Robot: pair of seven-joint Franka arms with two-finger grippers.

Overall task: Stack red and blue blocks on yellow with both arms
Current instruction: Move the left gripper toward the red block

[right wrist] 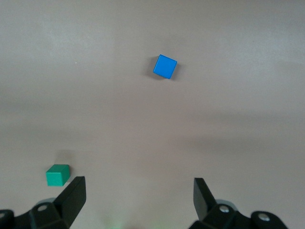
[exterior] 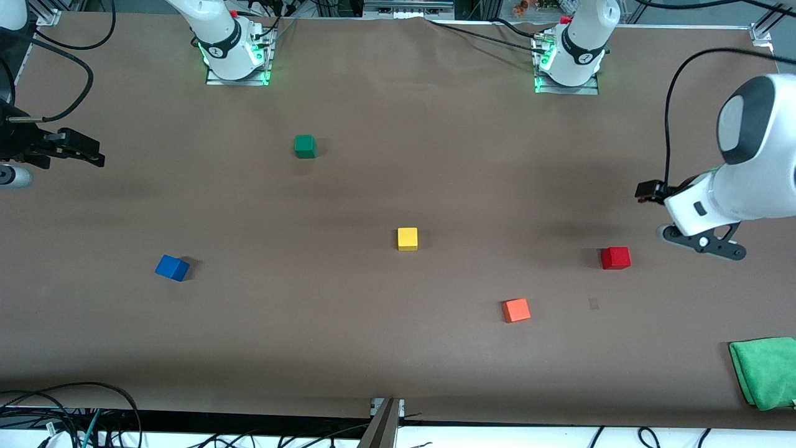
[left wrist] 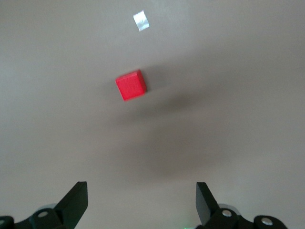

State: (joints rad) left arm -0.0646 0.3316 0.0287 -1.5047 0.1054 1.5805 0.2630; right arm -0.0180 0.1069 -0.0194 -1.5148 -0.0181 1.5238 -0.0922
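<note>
The right gripper (right wrist: 136, 198) hangs over the right arm's end of the table, jaws spread wide and empty; the blue block (right wrist: 165, 66) lies well ahead of them, the green cube (right wrist: 57, 174) just beside one finger. The yellow cube (exterior: 407, 238) sits mid-table, apart from the orange-red cube (exterior: 516, 310). The left gripper (left wrist: 140, 200), jaws likewise spread, is over bare table, the red block (left wrist: 130, 85) ahead of them.

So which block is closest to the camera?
The orange block. It sits lowest in the front view, below the red, blue, yellow and green ones.
</note>
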